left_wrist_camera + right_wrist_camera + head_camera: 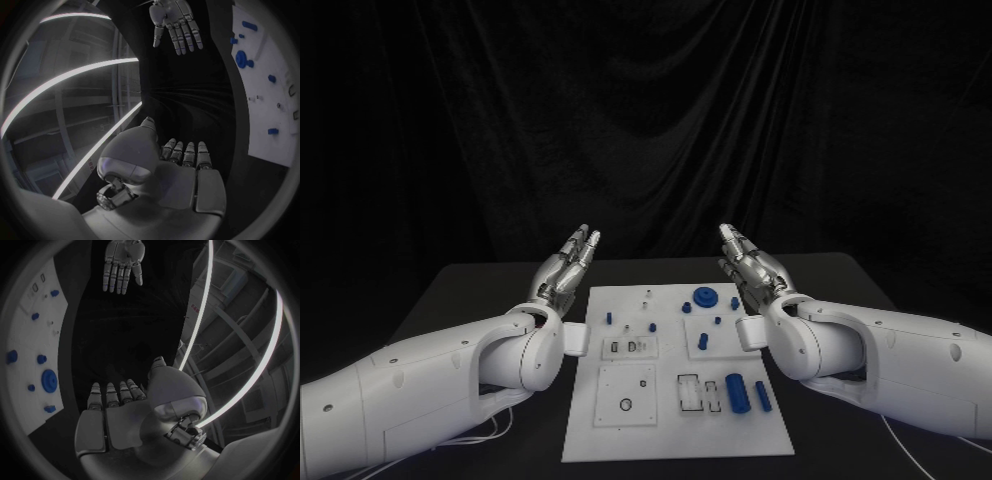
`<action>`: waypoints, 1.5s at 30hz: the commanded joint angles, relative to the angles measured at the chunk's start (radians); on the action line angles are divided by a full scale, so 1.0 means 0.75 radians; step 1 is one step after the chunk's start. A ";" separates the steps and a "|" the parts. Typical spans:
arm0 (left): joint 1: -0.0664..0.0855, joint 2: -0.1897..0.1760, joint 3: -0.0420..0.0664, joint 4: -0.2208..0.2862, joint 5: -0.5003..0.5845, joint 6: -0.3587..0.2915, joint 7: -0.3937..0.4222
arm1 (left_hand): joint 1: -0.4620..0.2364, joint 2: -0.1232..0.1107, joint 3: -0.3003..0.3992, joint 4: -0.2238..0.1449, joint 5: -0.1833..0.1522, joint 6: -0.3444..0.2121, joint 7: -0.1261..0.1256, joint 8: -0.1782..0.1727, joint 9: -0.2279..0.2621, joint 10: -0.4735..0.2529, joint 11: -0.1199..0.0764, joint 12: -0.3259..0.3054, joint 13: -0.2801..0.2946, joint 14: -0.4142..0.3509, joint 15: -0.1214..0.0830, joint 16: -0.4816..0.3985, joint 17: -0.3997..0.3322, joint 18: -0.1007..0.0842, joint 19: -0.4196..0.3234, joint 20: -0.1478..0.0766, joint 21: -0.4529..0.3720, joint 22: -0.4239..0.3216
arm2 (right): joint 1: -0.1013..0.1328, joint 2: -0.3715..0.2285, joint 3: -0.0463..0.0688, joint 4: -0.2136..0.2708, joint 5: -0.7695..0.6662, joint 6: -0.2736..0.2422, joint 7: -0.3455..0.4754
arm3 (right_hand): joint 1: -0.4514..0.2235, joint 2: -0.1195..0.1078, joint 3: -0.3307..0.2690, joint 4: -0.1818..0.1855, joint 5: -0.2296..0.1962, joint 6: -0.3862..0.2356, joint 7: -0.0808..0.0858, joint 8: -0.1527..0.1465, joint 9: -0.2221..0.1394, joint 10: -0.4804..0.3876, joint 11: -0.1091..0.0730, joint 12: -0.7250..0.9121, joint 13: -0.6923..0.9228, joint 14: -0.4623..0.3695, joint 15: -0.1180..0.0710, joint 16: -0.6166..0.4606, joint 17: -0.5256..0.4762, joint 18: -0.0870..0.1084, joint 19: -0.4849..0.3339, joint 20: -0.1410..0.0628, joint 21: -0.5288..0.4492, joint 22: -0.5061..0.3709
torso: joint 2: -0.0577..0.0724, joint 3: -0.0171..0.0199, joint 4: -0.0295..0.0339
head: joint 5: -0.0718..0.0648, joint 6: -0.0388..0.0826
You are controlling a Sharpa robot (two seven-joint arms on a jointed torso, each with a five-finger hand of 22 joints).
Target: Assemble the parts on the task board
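My left hand (568, 262) is raised above the black tabletop (473, 290) at about ten o'clock from the middle of the task board (678, 440), just off the board's far left corner. Its fingers are straight, lying close side by side, and it holds nothing. My right hand (750, 262) mirrors it at about two o'clock, over the board's far right edge, fingers likewise stretched out flat with nothing in them. The two palms face each other across the far end of the board, well apart.

The white task board lies in the middle of the tabletop, its long side running away from me. Near its far end, toward one o'clock, sits a round blue part (707, 296) with smaller blue parts (715, 321) scattered just beside it. At about four o'clock, near my end, two blue cylinders (736, 392) lie side by side next to a row of rectangular slots (689, 391). On the left half, a square recess with a small ring (627, 405) lies at about eight o'clock.

From my left wrist I see my own hand (181, 170) and, across the gap, my right hand (177, 25) with fingers extended. From my right wrist the left hand (123, 262) looks the same.
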 commanded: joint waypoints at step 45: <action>0.117 -0.147 -0.155 -0.106 -0.162 0.824 0.466 | 0.116 0.017 -0.013 0.020 -0.043 0.315 0.105 0.074 0.038 0.170 0.170 0.183 0.041 0.048 0.074 0.026 0.019 0.065 0.036 0.189 0.020 0.013 | 0.326 -0.221 -0.136 0.035 -0.182 0.532 -0.338 | 0.800 -0.080 0.106 -0.403 0.347 0.505 0.296 0.595 0.085 0.360 0.450 1.060 0.104 0.997 0.239 0.727 0.154 0.025 1.157 0.218 0.545 0.188 | 0.121 -0.0214 0.0462 | -0.020 -0.193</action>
